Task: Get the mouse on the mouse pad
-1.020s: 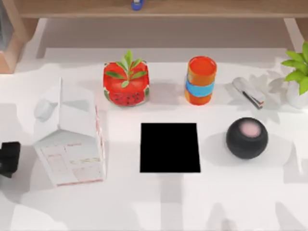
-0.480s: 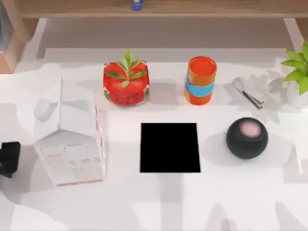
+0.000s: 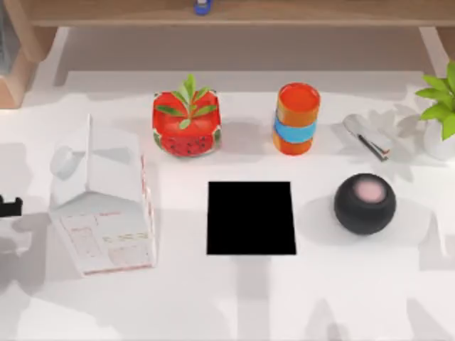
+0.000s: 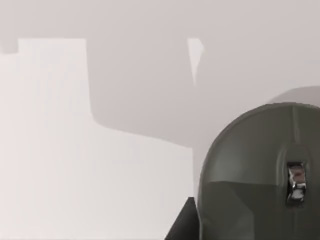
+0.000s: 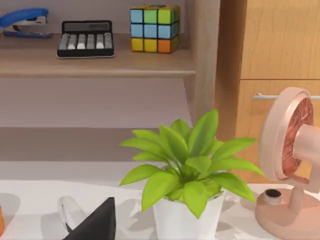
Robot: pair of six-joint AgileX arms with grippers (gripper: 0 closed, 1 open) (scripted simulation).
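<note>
Milk carton [image 3: 106, 213] stands between our left gripper [image 3: 8, 207] at the table's left edge and the mouse pad [image 3: 251, 217], while the mouse [image 4: 260, 175] lies close under that wrist; grip unclear.

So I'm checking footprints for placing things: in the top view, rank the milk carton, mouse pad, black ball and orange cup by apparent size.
1. Milk carton, largest.
2. Mouse pad.
3. Black ball.
4. Orange cup, close to the ball, so that order is unsure.
</note>
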